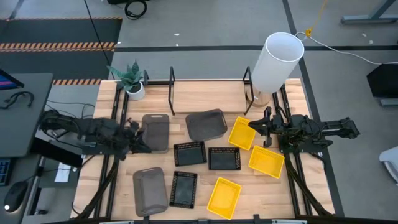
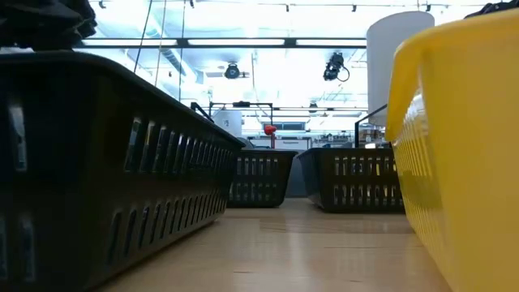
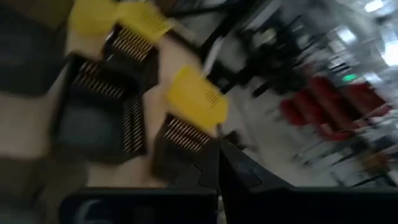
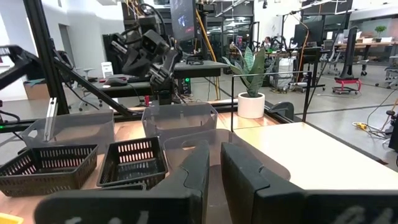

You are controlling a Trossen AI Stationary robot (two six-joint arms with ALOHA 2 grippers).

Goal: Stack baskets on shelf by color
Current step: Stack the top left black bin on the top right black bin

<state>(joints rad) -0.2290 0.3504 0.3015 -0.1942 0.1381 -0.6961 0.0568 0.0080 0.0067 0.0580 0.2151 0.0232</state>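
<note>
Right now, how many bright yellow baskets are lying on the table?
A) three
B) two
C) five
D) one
A: the high view shows three yellow baskets, one beside the right tool, one just in front of it, and one near the table's front edge; none is on the wire shelf yet.

A light wooden table [image 1: 292,186] carries everything. At its far edge stands the black wire shelf [image 1: 208,81], with a small potted plant [image 1: 133,79] at its left end and a tall white cylinder [image 1: 277,62] at its right. Three dark grey baskets lie on the wood: one [image 1: 155,132] at the left, one [image 1: 206,124] mid-table, one [image 1: 150,190] at the near left. Three black mesh baskets [image 1: 189,153] [image 1: 224,158] [image 1: 184,188] sit in the middle. Three yellow baskets [image 1: 241,134] [image 1: 266,161] [image 1: 224,197] lie to the right.
</note>
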